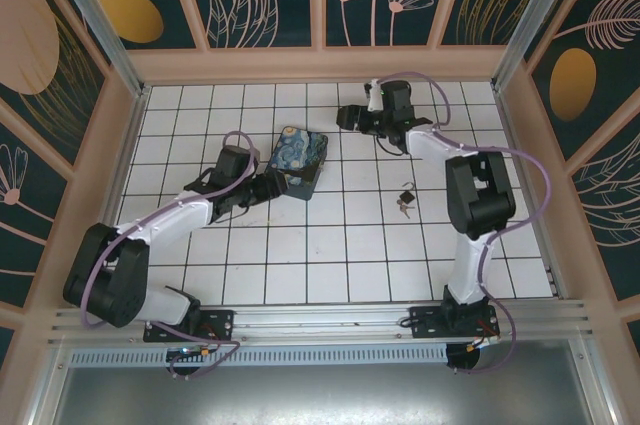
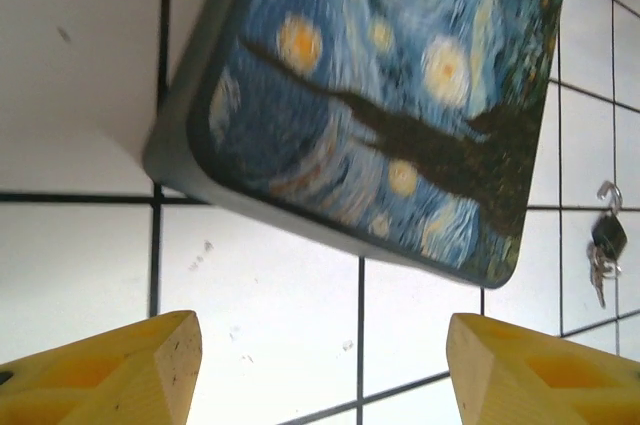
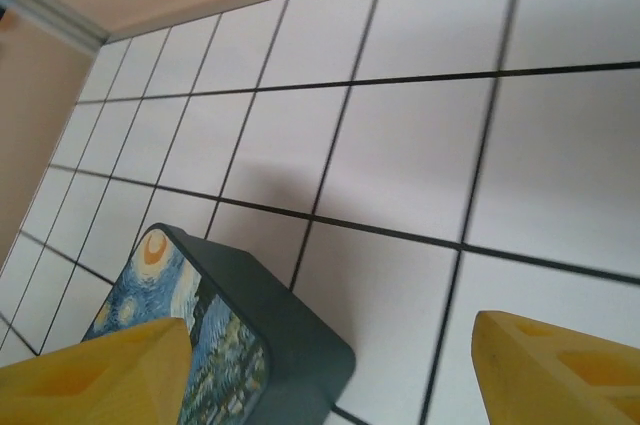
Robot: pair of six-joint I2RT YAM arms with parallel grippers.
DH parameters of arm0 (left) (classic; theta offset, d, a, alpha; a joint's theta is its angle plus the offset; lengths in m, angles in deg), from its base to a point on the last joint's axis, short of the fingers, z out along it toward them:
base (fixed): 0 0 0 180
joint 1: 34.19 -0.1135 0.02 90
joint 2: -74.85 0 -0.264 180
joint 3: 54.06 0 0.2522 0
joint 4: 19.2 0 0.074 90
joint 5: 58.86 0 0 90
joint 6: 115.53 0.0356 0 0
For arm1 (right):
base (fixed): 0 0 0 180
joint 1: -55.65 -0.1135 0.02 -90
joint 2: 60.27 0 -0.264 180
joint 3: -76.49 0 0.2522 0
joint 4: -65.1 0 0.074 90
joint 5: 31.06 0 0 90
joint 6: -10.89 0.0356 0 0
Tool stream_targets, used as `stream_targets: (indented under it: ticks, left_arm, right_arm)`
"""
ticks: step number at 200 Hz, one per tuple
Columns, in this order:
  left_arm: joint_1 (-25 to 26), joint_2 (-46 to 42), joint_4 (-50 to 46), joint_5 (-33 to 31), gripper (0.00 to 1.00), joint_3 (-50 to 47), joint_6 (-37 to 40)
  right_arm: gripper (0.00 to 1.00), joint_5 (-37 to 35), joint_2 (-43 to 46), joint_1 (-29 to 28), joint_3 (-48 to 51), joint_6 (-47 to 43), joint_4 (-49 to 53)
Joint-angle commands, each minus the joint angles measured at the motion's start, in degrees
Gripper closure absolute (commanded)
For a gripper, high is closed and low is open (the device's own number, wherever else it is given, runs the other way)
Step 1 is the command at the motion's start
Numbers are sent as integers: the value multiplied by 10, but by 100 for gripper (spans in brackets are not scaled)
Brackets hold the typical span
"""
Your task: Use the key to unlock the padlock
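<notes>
Top external view: left gripper [image 1: 283, 185] just beside the near-left edge of the blue painted tin [image 1: 300, 157]; right gripper [image 1: 345, 117] near the tin's far-right corner. Left wrist view: yellow fingers [image 2: 120, 370] spread wide, nothing between them, tin ahead and clear of the tips. Right wrist view: jaws likewise parted and empty above the tin's corner. Padlock [image 1: 405, 197] lying on the tiled table [image 1: 300, 245] right of the tin, well apart from both grippers, key [image 1: 404, 209] touching its near side.

One padlock [image 1: 407, 196], one key [image 1: 403, 210], one blue painted tin [image 1: 298, 159] on counter [image 1: 330, 255]. Two hands: left hand [image 2: 320, 360], right hand [image 3: 330, 370].
</notes>
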Motion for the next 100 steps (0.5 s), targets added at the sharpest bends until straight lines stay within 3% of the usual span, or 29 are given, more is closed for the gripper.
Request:
stream_targets:
  ticks: [1, 51, 100]
  left_arm:
    - [1, 17, 81, 54, 34, -8, -41]
    - [0, 55, 125, 50, 33, 2, -54]
    - [-6, 78, 105, 10, 34, 51, -37]
  right_arm:
    - [26, 57, -50, -13, -35, -19, -36]
    - [27, 122, -118, -44, -85, -15, -55]
    - [31, 161, -78, -55, 16, -34, -90]
